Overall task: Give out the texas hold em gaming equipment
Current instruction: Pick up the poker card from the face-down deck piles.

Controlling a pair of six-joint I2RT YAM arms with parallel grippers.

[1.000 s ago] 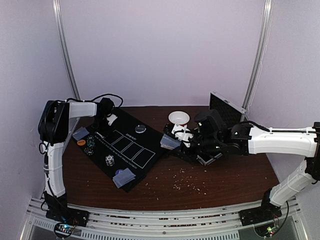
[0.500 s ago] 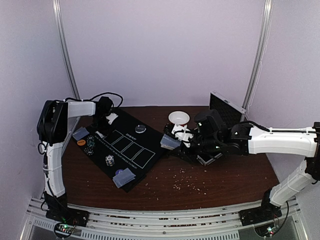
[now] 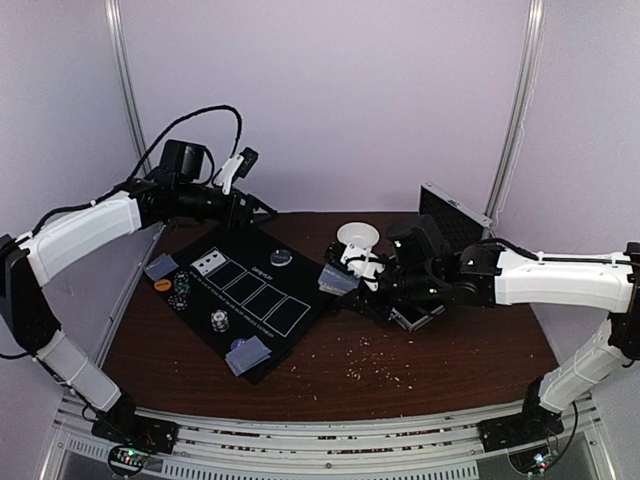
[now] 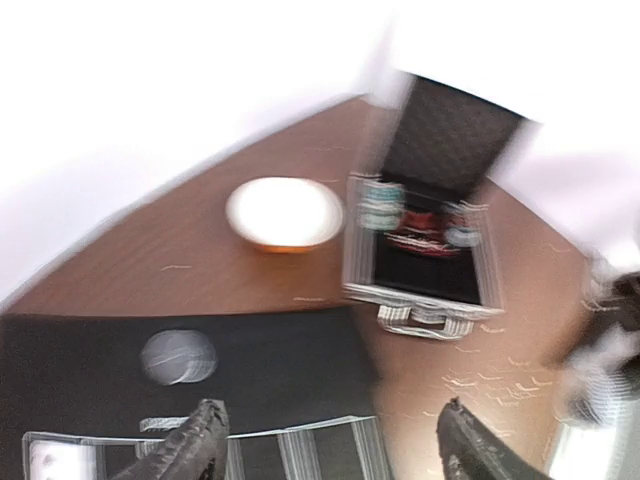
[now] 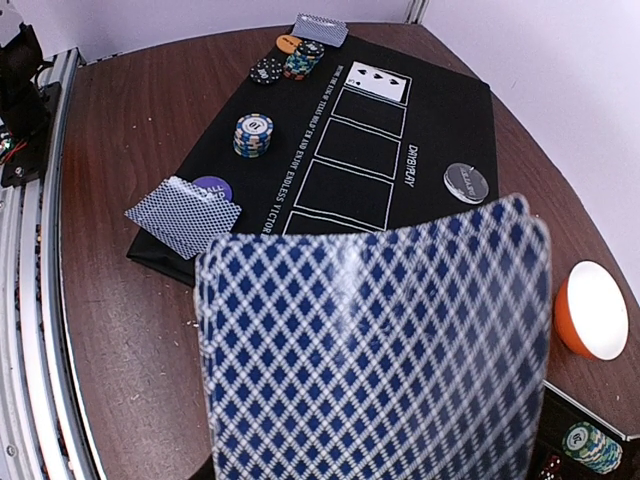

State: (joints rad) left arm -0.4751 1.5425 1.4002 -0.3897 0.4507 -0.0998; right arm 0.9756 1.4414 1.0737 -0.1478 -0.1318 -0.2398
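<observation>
A face-up card (image 3: 207,263) is laid in the mat's (image 3: 300,283) far-left box. By the bowl (image 3: 358,234), blue-backed cards (image 3: 337,282) are held in the right gripper (image 3: 353,285).

The left wrist view is blurred throughout. The silver case (image 4: 420,240) holds smeared shapes that cannot be identified, the white bowl (image 4: 285,213) has no sharp rim, and the grey disc (image 4: 178,357) has unreadable print. The bottom edge cuts off the left gripper (image 4: 331,425) and a face-up card (image 4: 50,455).

In the right wrist view the blue-backed card (image 5: 380,350) hides the fingers of the right gripper (image 3: 348,281) and part of the tabletop (image 5: 130,150). The purple disc (image 5: 212,187) is half covered by other cards (image 5: 180,212).
</observation>
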